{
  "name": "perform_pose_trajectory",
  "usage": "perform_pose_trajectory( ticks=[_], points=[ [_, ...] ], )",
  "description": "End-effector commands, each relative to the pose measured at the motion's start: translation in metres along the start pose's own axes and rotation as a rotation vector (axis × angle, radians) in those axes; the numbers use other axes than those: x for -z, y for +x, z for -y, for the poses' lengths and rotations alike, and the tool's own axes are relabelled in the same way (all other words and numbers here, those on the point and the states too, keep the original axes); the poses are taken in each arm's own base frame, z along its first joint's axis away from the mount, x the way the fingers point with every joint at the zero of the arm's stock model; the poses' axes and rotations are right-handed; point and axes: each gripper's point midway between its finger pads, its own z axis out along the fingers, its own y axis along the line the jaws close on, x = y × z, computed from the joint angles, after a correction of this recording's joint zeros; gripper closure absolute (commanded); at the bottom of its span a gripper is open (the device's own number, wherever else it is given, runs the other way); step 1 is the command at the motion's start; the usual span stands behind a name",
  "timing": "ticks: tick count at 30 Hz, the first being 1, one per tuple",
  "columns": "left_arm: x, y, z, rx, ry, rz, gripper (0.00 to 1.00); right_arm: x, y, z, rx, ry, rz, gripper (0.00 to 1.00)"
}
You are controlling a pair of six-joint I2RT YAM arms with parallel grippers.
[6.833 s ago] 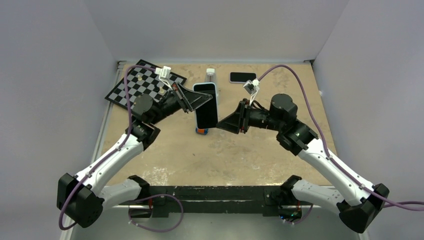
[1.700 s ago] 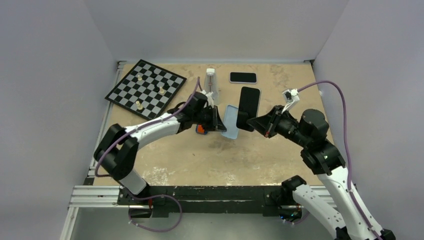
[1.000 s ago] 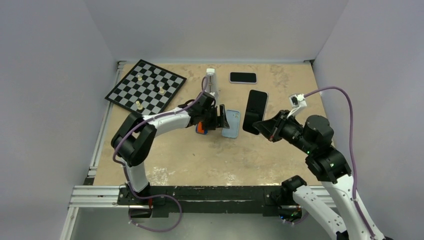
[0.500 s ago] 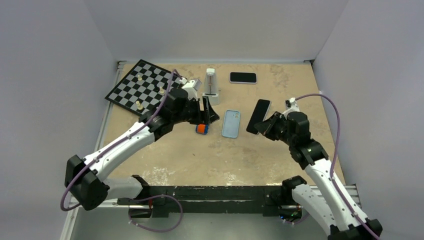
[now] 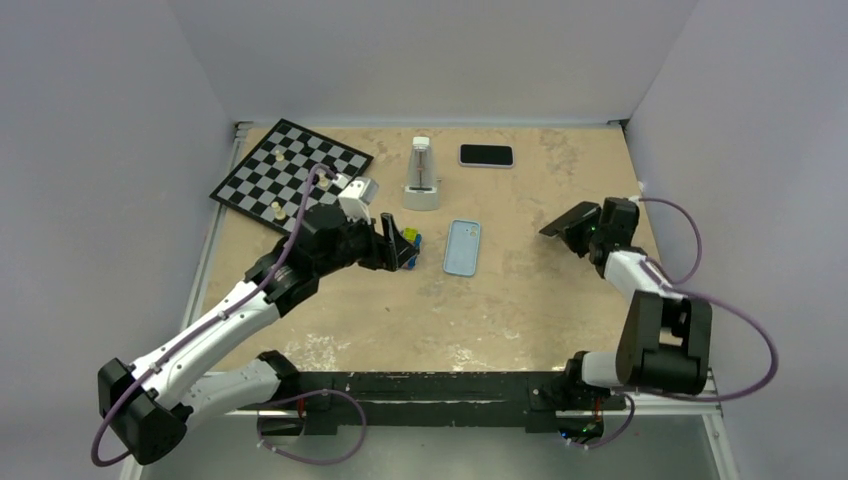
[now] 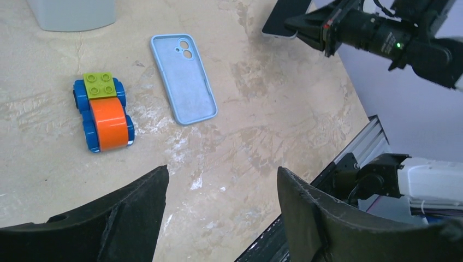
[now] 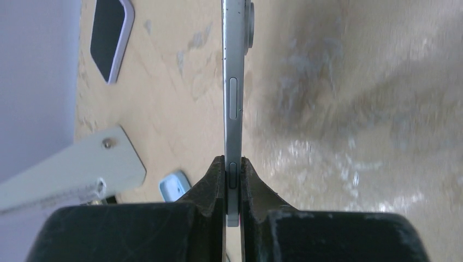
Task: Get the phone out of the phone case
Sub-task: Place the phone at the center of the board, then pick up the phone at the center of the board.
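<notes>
Right gripper [image 7: 233,165] clamps the phone [image 7: 235,65] edge-on; left gripper [image 6: 220,183] hangs spread wide and empty, above the blue phone case [image 6: 183,78] lying flat beside a toy car [image 6: 102,112]

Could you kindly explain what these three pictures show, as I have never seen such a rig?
Two robot arms are bolted at the near edge of a table. One picture looks down from above; the other two come from a camera on each wrist. The left gripper is open and empty, near a toy car. The right gripper is shut on the phone, seen edge-on from its wrist. The light blue phone case lies empty on the table. Farther back are a chessboard, a metronome and a second phone.
</notes>
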Motion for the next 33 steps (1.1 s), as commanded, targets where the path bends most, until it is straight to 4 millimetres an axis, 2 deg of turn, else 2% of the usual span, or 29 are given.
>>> perform_pose_trajectory(
  ticks=[1,5,8,9,11,13,16,18,21,23,24,27,29,32,33],
  points=[
    [0.016,0.0,0.001,-0.074,0.029,0.028,0.24,-0.023,-0.067,-0.053,-0.015,-0.179,0.147,1.0],
    [0.03,-0.003,-0.001,-0.122,0.017,0.053,0.24,-0.051,-0.083,-0.044,-0.04,-0.167,0.128,1.0],
    [0.037,-0.01,-0.001,-0.145,0.008,0.085,0.24,-0.064,-0.079,-0.032,-0.053,-0.144,0.098,0.98],
    [0.037,-0.011,-0.002,-0.148,0.004,0.091,0.24,-0.066,-0.074,-0.026,-0.058,-0.135,0.086,0.92],
    [0.037,-0.011,-0.003,-0.151,0.001,0.093,0.24,-0.067,-0.065,-0.014,-0.057,-0.107,0.068,0.74],
    [0.035,-0.01,-0.003,-0.15,0.005,0.092,0.24,-0.063,-0.057,-0.003,-0.042,-0.077,0.054,0.52],
    [0.03,-0.008,-0.002,-0.146,0.011,0.079,0.24,-0.051,-0.055,0.007,0.021,-0.021,0.061,0.2],
    [0.027,-0.007,-0.002,-0.146,0.016,0.073,0.24,-0.039,-0.056,0.013,0.065,0.024,0.067,0.13],
    [0.024,-0.007,-0.001,-0.147,0.022,0.069,0.24,-0.018,-0.052,0.022,0.116,0.071,0.091,0.12],
    [0.024,-0.01,0.0,-0.149,0.021,0.072,0.24,-0.005,-0.051,0.019,0.17,0.078,0.117,0.12],
    [0.024,-0.01,0.0,-0.149,0.019,0.072,0.24,0.0,-0.051,0.01,0.222,0.066,0.13,0.13],
    [0.022,-0.011,0.001,-0.149,0.017,0.066,0.24,0.0,-0.045,-0.037,0.422,0.017,0.139,0.15],
    [0.023,-0.011,0.003,-0.149,0.024,0.053,0.24,-0.013,-0.04,-0.069,0.499,-0.008,0.096,0.16],
    [0.025,-0.006,0.006,-0.173,0.055,0.038,0.21,-0.043,-0.04,-0.11,0.503,-0.077,0.046,0.19],
    [0.025,-0.004,0.006,-0.181,0.059,0.035,0.2,-0.053,-0.036,-0.13,0.511,-0.126,0.042,0.19]
  ],
)
